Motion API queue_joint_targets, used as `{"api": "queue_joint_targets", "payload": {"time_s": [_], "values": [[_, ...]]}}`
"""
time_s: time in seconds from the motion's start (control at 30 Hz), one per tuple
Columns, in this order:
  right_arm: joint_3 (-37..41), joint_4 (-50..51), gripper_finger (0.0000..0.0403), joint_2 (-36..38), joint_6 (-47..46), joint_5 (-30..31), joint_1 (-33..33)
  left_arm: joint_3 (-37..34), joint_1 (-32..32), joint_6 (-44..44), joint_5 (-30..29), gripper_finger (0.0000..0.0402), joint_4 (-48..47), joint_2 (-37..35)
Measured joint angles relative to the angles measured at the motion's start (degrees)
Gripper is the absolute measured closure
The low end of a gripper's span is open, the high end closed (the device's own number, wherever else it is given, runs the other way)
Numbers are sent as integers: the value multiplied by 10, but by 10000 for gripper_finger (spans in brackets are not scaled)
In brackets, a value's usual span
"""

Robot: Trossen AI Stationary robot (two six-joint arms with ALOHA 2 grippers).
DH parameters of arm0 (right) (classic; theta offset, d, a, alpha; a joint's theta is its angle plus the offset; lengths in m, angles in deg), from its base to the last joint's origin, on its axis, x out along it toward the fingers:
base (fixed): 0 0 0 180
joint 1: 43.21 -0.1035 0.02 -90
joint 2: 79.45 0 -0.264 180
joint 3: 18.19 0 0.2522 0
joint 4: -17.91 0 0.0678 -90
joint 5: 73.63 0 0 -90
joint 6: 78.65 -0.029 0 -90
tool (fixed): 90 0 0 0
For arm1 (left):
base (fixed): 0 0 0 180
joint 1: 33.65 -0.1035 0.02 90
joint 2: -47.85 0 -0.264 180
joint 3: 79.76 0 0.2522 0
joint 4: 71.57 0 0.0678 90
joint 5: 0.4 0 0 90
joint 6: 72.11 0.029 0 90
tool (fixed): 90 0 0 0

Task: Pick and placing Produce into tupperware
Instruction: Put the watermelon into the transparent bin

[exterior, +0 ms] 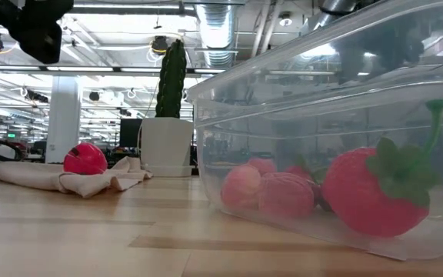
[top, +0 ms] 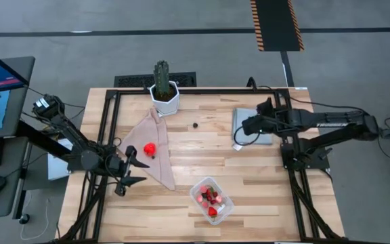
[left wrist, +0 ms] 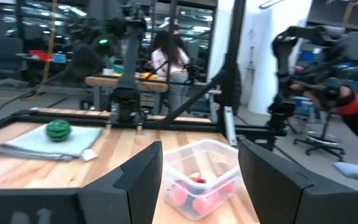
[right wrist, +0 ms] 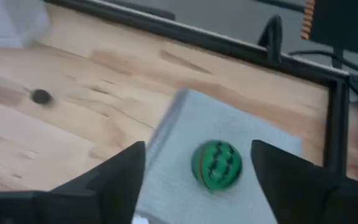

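Right gripper (top: 247,126) hovered over the grey mat (top: 266,124) at the right side of the table (top: 263,196), fingers spread wide and holding nothing. In the right wrist view the green striped ball (right wrist: 216,163) sat on the mat between the two fingers, not gripped as far as could be seen. Arm reached in from the right, forearm roughly level, wrist tipped down toward the mat.

Left gripper (top: 128,171) waited near the left table edge, just beside the pink cloth (top: 153,146), fingers half open and empty, pointing across toward the tupperware (top: 212,200).

Progress, judged: partly done. The tupperware stood near the front edge, right of centre, with several red strawberry-like pieces (exterior: 375,192) already inside. Still out: the green striped ball on the mat, a red tomato-like piece (top: 149,148) on the cloth, and one dark berry (top: 195,125) on bare wood between the cactus pot (top: 164,98) and the mat. At least three pieces left to place. The ball looked likely to be the next pick.
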Motion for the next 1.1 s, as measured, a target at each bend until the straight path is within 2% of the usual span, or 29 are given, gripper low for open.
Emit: {"api": "queue_joint_targets", "payload": {"time_s": [0.13,0.2,0.47,0.6,0.73,0.93,1.1], "values": [[2,2,21,0,5,-19,25,0,0,2,18,201,1,0],[2,-7,9,0,19,-26,32,0,0,5,17,201,1,0],[2,-28,49,0,60,-34,31,0,0,9,17,201,-1,0],[2,-48,36,0,79,-70,31,0,0,8,17,201,-2,0],[2,-53,8,0,92,-72,25,0,0,8,17,201,-2,0],[10,-73,41,1,82,-52,15,0,0,5,17,201,-3,0],[47,-85,52,1,70,-48,21,1,0,4,17,201,-4,0]]}}
